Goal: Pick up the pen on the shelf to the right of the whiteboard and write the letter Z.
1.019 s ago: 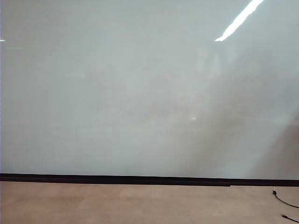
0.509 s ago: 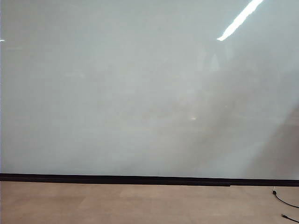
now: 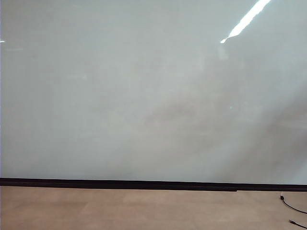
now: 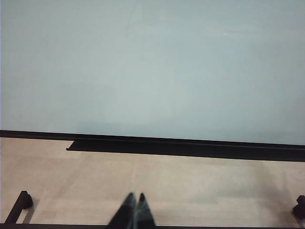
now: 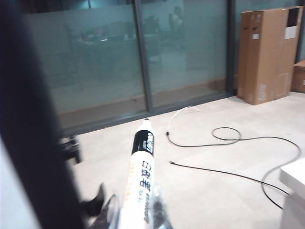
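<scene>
The whiteboard point(image 3: 144, 96) fills the exterior view as a glossy pale panel, and neither arm shows there. No letter Z shows on it. Only a corner of the shelf is in view. In the right wrist view my right gripper point(image 5: 137, 204) is shut on the pen point(image 5: 141, 162), a white marker with a black band and a small dark tip that points away toward a glass wall. In the left wrist view my left gripper point(image 4: 135, 196) is shut with nothing in it, low over the tan floor and facing the whiteboard point(image 4: 152, 67).
A black strip point(image 3: 144, 184) runs along the board's bottom edge. Black cables point(image 3: 292, 206) lie on the floor at the right. The right wrist view shows a dark upright bar point(image 5: 33, 119), looping cables point(image 5: 238, 143), a tall cardboard box point(image 5: 264, 52) and a white surface corner point(image 5: 293, 176).
The faint shadow and reflections on the right part of the board have shifted. No arm has come into the exterior view.
</scene>
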### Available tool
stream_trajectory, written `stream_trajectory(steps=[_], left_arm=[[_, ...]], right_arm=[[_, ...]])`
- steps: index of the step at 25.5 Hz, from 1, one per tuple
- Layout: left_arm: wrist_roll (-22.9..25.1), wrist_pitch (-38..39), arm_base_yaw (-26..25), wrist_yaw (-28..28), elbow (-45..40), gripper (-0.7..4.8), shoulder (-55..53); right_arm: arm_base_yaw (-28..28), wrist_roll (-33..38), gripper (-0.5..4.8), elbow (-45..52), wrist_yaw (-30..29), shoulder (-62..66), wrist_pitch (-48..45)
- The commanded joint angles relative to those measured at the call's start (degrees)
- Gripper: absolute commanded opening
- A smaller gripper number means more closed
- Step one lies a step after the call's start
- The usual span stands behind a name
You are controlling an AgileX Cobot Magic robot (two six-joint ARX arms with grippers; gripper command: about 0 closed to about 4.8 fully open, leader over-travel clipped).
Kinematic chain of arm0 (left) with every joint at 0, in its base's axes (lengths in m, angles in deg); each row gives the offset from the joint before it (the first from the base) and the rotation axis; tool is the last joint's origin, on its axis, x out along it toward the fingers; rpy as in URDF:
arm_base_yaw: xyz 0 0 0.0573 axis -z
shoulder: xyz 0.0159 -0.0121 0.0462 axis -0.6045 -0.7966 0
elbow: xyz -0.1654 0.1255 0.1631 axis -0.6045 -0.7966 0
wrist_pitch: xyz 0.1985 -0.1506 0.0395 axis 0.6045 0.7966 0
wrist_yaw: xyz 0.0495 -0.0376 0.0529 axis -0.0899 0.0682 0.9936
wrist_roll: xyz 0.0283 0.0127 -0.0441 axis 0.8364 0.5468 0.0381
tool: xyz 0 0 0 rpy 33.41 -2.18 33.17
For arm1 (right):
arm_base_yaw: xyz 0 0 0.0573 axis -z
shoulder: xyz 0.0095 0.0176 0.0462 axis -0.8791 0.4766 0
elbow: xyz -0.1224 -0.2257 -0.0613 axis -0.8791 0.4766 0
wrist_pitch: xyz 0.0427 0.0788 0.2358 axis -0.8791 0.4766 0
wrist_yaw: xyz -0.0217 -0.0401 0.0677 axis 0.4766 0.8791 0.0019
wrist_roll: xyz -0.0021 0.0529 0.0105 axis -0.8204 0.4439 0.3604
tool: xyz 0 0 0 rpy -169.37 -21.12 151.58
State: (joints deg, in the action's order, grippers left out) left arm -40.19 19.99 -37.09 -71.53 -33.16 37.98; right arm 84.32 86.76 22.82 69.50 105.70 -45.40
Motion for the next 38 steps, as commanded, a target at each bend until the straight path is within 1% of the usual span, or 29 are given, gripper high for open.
stream_trajectory(steps=[1, 5, 8, 9, 13, 14, 15, 16, 19, 21, 22, 28, 38], left_arm=[[0.24, -0.63, 0.00, -0.02, 0.13, -0.05, 0.00], [0.24, -0.63, 0.00, 0.00, 0.13, -0.05, 0.00], [0.24, -0.61, 0.00, 0.00, 0.13, -0.05, 0.00], [0.24, -0.66, 0.00, -0.02, 0.13, -0.04, 0.00], [0.24, -0.63, 0.00, -0.02, 0.13, -0.04, 0.00], [0.24, -0.63, 0.00, -0.02, 0.13, -0.05, 0.00], [0.24, -0.63, 0.00, 0.00, 0.13, -0.04, 0.00], [0.24, -0.66, 0.00, -0.02, 0.13, -0.04, 0.00], [0.24, -0.61, 0.00, 0.00, 0.13, -0.05, 0.00], [0.24, -0.63, 0.00, -0.02, 0.13, -0.04, 0.00], [0.24, -0.63, 0.00, 0.00, 0.13, -0.05, 0.00], [0.24, -0.63, 0.02, -0.02, 0.13, -0.04, 0.00], [0.24, -0.63, 0.02, -0.02, 0.13, -0.05, 0.00]], right_arm=[[-5.77, 0.00, -0.09, 5.97, 7.30, -7.48, -1.09], [-14.49, -0.46, -0.09, 11.96, 13.53, -15.34, -1.01], [-23.34, -2.69, -0.09, 15.65, 18.58, -21.07, -0.94], [-26.03, -3.10, -0.09, 16.33, 19.23, -22.40, -0.92], [-37.07, -3.41, -0.09, 16.81, 19.41, -25.62, 0.85], [-40.30, -3.41, -0.09, 16.63, 19.37, -25.66, 0.98], [-45.40, -3.43, -0.09, 16.04, 19.37, -25.42, 1.57], [-48.30, -3.41, -0.09, 15.52, 19.37, -25.33, 2.64], [-54.10, -3.39, -0.09, 13.33, 18.62, -25.05, 5.68], [-56.37, -3.43, -0.09, 11.37, 17.29, -24.61, 7.72], [-57.94, -3.45, -0.09, 8.87, 14.88, -23.54, 10.27], [-58.66, -3.43, -0.09, 1.07, 6.82, -18.38, 15.87], [-59.17, -3.69, -0.09, -8.41, 2.49, -9.44, 16.63]])
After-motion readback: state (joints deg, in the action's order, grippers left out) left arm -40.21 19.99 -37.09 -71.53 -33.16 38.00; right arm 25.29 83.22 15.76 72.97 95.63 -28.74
